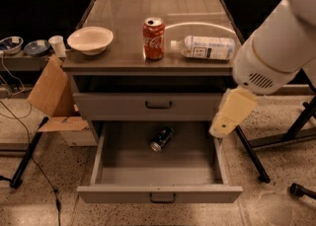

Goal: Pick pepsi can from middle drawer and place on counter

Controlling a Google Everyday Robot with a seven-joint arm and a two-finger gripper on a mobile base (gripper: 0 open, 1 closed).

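One grey cabinet fills the middle of the view, its counter (pixel 123 22) flat and glossy on top. Coming in from the upper right, the white robot arm (pixel 276 47) ends in a cream-coloured gripper (pixel 231 114), which hangs over the right side wall of the middle drawer (pixel 158 193); how its jaws stand cannot be told. That drawer is pulled fully out, below a closed drawer front (pixel 148 105). A cardboard box (pixel 52 94) leans against the cabinet's left side. On the counter, a clear plastic bottle (pixel 207 47) lies on its side at the right, a white bowl (pixel 90 39) sits at the left, and a red Coca-Cola can (pixel 153 38) stands upright between them. The pepsi can (pixel 162 138) lies on its side on the drawer floor, near the back, well apart from the gripper.
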